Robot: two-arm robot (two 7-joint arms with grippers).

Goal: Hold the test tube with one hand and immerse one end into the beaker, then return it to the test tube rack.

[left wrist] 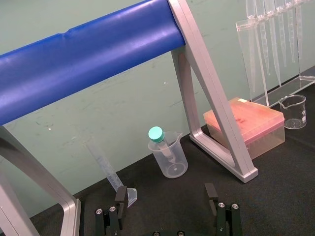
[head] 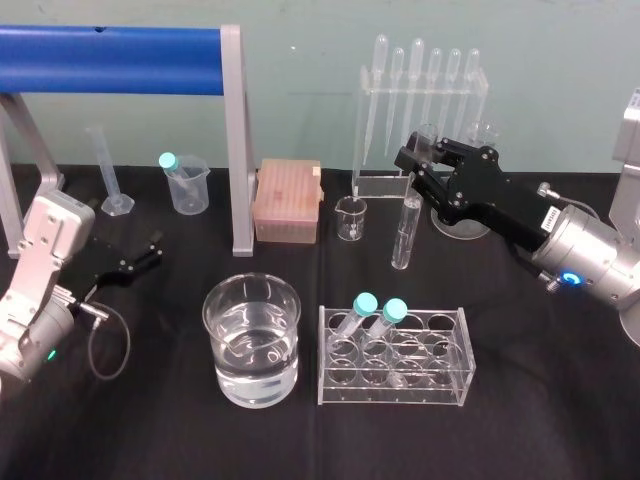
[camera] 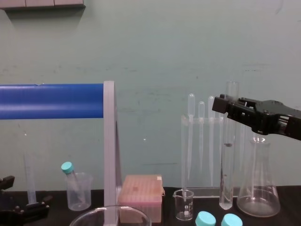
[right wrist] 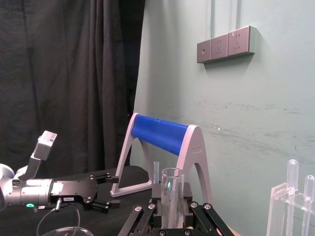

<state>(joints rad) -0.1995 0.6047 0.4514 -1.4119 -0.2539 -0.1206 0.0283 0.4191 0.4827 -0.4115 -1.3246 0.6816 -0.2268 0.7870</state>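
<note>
R gripper [head: 425,156] clamps test tube [head: 404,235] upright (L gripper [head: 150,252] idle, far left).

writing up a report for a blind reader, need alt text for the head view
The right gripper holds a clear test tube upright in its shut jaws, behind a rack with two teal-capped tubes. A wide beaker of water stands left of the rack, and the left gripper sits at the far left, jaws open.

The wide glass beaker [head: 252,340] is sitting left of the clear plastic rack [head: 440,385]; the long glass test tube [head: 404,232] is hanging behind it.
</note>
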